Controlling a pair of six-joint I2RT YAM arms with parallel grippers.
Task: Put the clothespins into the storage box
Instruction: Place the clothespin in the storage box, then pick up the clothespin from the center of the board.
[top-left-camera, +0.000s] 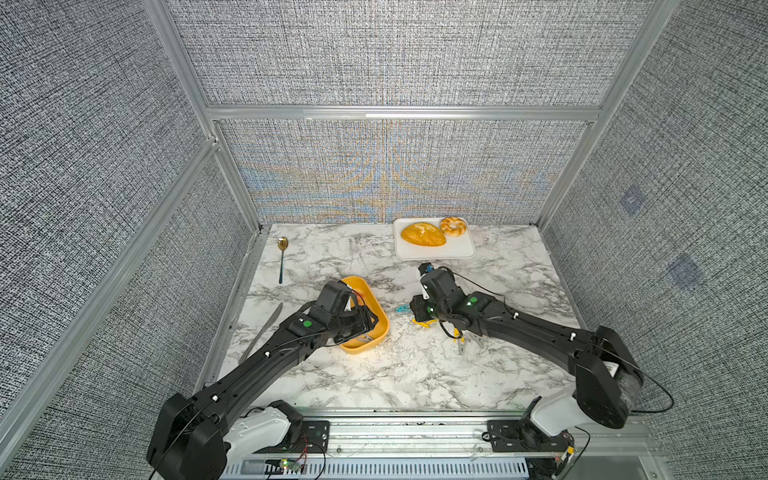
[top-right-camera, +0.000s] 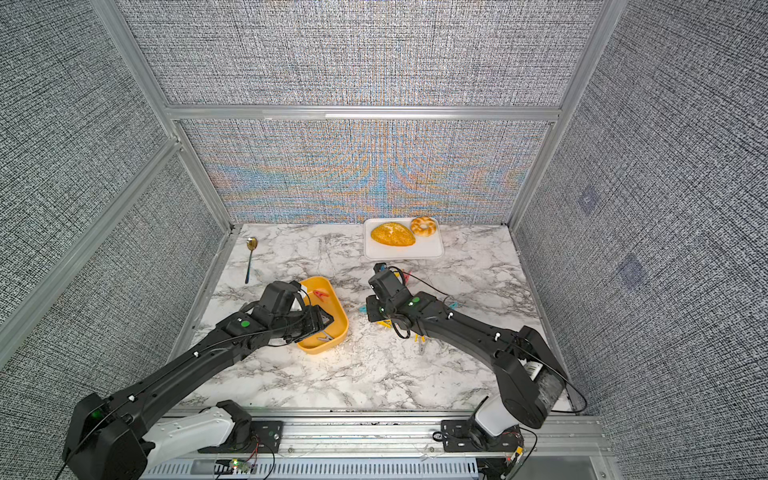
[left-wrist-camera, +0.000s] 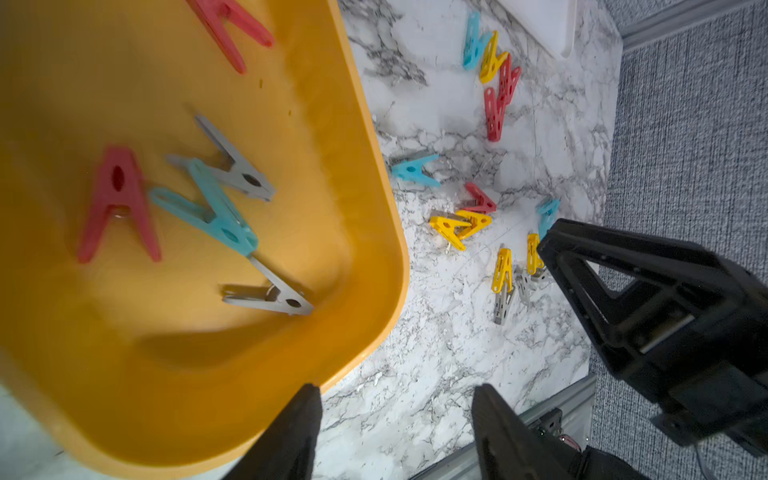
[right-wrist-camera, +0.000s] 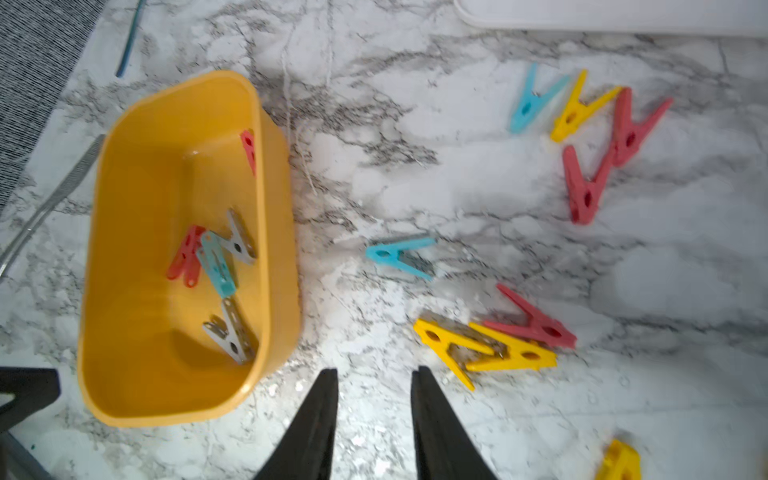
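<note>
A white marble tabletop (top-left-camera: 415, 374) is lying between grey fabric walls (top-left-camera: 395, 54) (aluminium-framed). The left gripper (left-wrist-camera: 395, 390) is hanging over the rim of the storage box (top-left-camera: 360, 286), left of centre frame, jaws parted and empty; the right gripper (right-wrist-camera: 374, 372) is hovering, less widely parted and empty, above loose clothespins (right-wrist-camera: 395, 253) just right of the box, five more lying inside.

Left arm (top-left-camera: 266, 357) covered part of storage box (top-left-camera: 383, 328) in both top views; right arm (top-left-camera: 519, 328) hid most loose clothespins (top-left-camera: 402, 308) there. In wrist views a red clothespin (left-wrist-camera: 228, 29), a yellow clothespin (right-wrist-camera: 619, 461) and white tray (right-wrist-camera: 602, 16) were cut off by frame edges; left wrist picture was slightly blurred.
</note>
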